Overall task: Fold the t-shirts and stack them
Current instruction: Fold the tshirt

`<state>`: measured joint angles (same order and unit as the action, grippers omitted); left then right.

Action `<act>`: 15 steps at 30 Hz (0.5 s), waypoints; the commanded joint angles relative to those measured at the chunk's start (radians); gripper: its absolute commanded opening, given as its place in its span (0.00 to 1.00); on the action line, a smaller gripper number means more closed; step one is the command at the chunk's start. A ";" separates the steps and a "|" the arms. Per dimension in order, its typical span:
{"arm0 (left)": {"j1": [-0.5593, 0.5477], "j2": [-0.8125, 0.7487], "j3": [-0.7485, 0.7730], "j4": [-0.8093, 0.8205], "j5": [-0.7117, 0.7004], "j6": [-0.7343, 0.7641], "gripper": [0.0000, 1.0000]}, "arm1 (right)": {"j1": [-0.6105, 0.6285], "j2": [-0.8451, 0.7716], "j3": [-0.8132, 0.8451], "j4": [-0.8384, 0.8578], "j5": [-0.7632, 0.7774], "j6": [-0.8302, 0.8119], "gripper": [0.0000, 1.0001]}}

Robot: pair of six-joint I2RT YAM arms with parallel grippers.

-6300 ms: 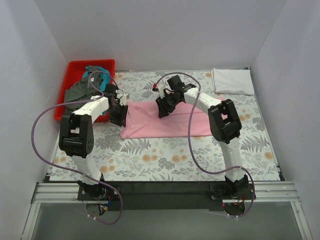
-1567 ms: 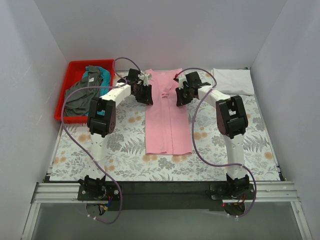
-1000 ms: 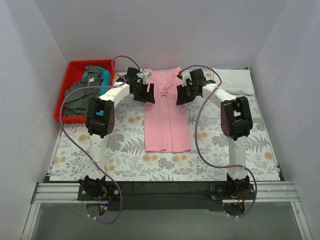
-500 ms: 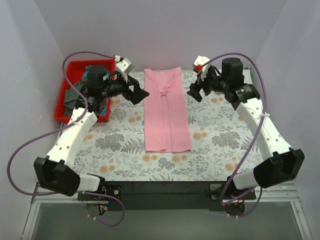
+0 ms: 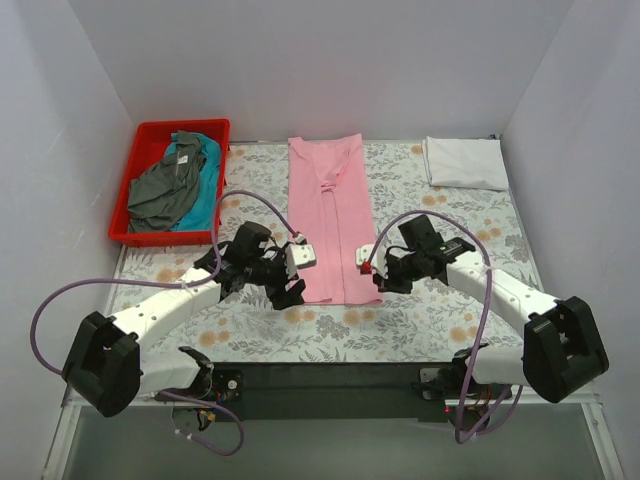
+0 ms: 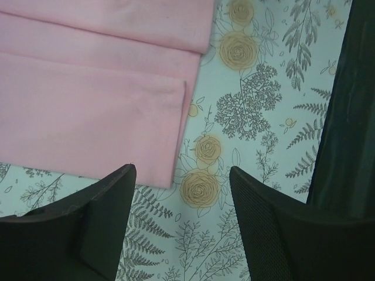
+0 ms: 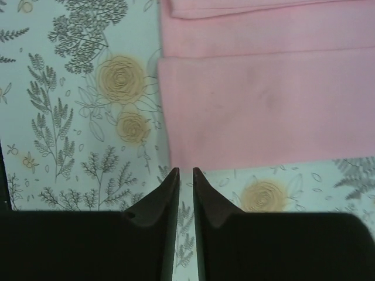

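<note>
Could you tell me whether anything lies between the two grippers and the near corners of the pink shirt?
Nothing visible does. The left gripper and right gripper each hover over bare tablecloth just outside the near corners of the pink shirt, neither touching it.

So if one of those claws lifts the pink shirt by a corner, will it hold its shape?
Probably not. The pink t-shirt lies as flat thin layers with soft folded edges, so it would likely droop and unfold. It looks light. Pushed, it would probably bunch up on the tablecloth rather than slide.

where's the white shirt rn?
Top view: the white shirt lies folded at the tablecloth's far right corner, right of the pink shirt.
</note>
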<state>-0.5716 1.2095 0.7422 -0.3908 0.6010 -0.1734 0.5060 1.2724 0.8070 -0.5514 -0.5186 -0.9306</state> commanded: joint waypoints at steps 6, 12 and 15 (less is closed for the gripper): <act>-0.065 0.074 -0.052 0.098 -0.124 0.081 0.61 | 0.094 0.110 -0.071 0.198 0.032 0.015 0.18; -0.094 0.116 -0.109 0.164 -0.148 0.135 0.60 | 0.106 0.186 -0.115 0.246 0.035 -0.001 0.18; -0.100 0.145 -0.129 0.185 -0.162 0.146 0.61 | 0.114 0.202 -0.124 0.243 0.028 -0.011 0.23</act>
<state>-0.6636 1.3411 0.6262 -0.2638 0.4625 -0.0681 0.6052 1.4540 0.7033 -0.3363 -0.4850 -0.9226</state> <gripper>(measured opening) 0.607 0.217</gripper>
